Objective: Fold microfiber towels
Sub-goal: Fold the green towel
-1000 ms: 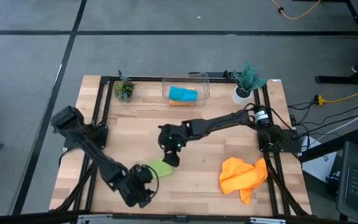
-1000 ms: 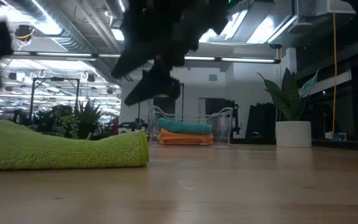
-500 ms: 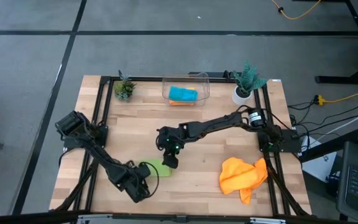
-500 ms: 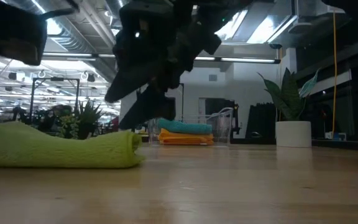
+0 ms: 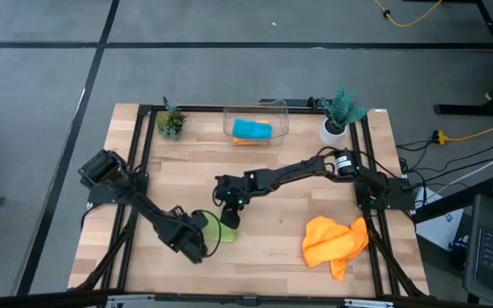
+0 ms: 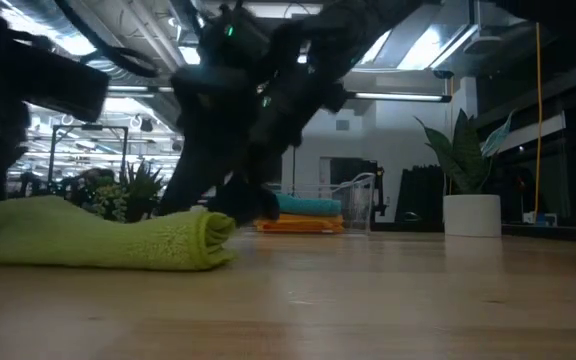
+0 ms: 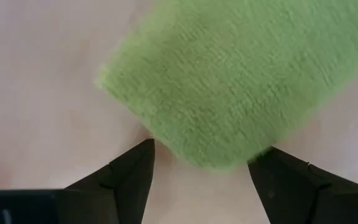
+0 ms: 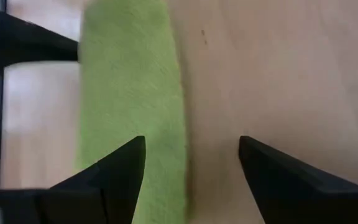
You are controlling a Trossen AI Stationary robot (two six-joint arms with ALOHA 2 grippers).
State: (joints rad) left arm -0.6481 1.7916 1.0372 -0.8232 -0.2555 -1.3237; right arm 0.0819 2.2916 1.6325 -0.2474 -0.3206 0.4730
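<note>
A folded lime green towel (image 5: 218, 229) lies flat on the table near the front, left of centre; it also shows in the low view (image 6: 108, 236). My left gripper (image 7: 204, 152) is open at the towel's near-left end, one finger on each side of that end (image 7: 219, 158). My right gripper (image 8: 191, 146) is open and low over the towel's far-right end (image 5: 229, 221), one finger above the cloth (image 8: 132, 93) and one above bare wood. A crumpled orange towel (image 5: 335, 241) lies at the front right. A teal towel (image 5: 252, 129) sits on an orange one inside the bin. My left gripper has its open fingers (image 7: 132, 171) on either side of the green towel's near end; I cannot tell whether they touch it. My right gripper hangs over the towel's other end, pointing down; I cannot tell whether its finger (image 8: 120, 165) touches the cloth.
A clear plastic bin (image 5: 256, 122) stands at the far middle, between a small potted plant (image 5: 171, 121) and a larger one in a white pot (image 5: 339, 113). Bare wood lies between the green towel and the orange towel.
My left gripper has gone from the table's near edge toward the far edge, up to the green towel's near end. My right gripper has come down toward the towel's far end. The towel's right end has shifted slightly to the left in the low view.
</note>
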